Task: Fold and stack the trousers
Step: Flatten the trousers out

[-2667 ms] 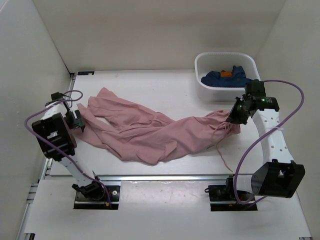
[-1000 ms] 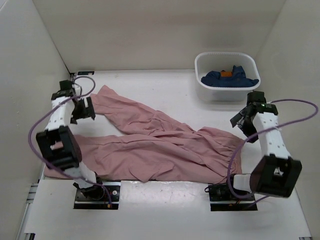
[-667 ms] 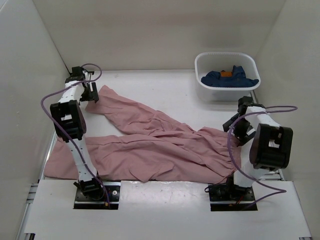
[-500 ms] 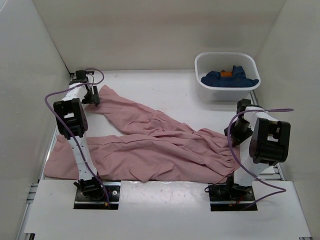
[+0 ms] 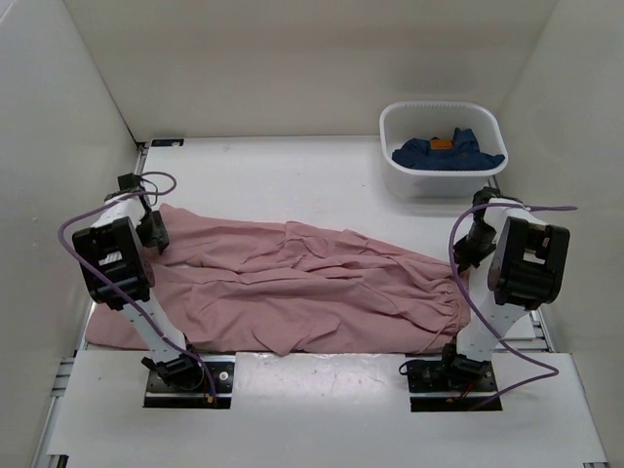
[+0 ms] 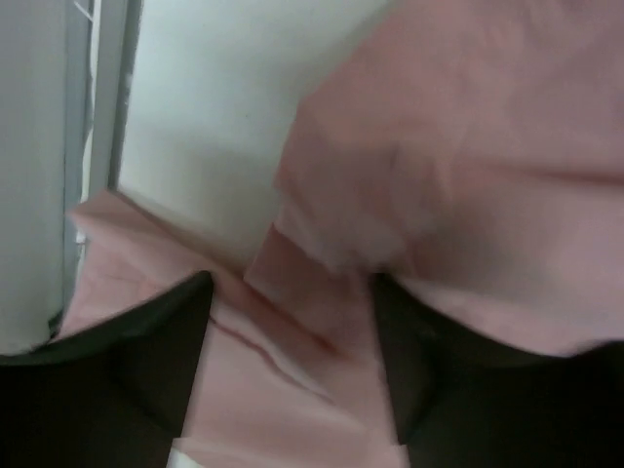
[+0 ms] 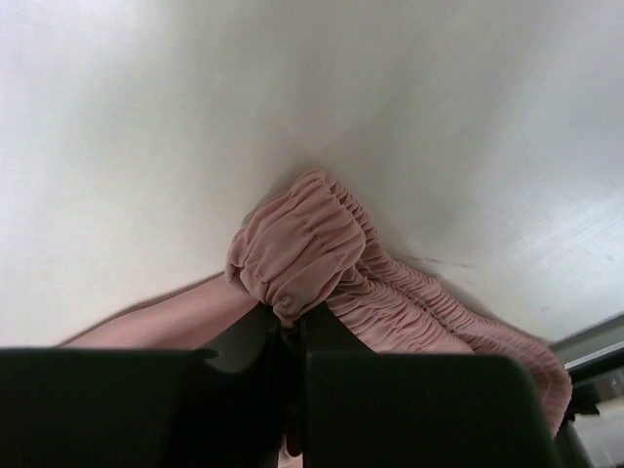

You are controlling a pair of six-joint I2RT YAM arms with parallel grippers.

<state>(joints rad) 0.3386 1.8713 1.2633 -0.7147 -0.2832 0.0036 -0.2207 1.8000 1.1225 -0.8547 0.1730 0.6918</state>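
Observation:
The dusty-pink trousers [image 5: 292, 283] lie spread across the table from left to right, one leg behind the other. My left gripper [image 5: 154, 234] is at the trousers' left end; in the left wrist view its jaws [image 6: 288, 370] stand apart with pink fabric [image 6: 487, 146] lying between them. My right gripper [image 5: 468, 255] is at the right end, by the gathered waistband. In the right wrist view it [image 7: 292, 336] is shut on a bunch of the elastic waistband [image 7: 292, 244], held just above the table.
A white bin [image 5: 429, 185] stands at the back right with a dark navy garment [image 5: 444, 154] and its orange tag inside. White walls close in the left, back and right sides. The trousers' near edge reaches the table's front rail.
The upper leg, which lay angled toward the back left, has been drawn down beside the lower leg. My left gripper moved nearer with it. The right gripper stayed at the waistband.

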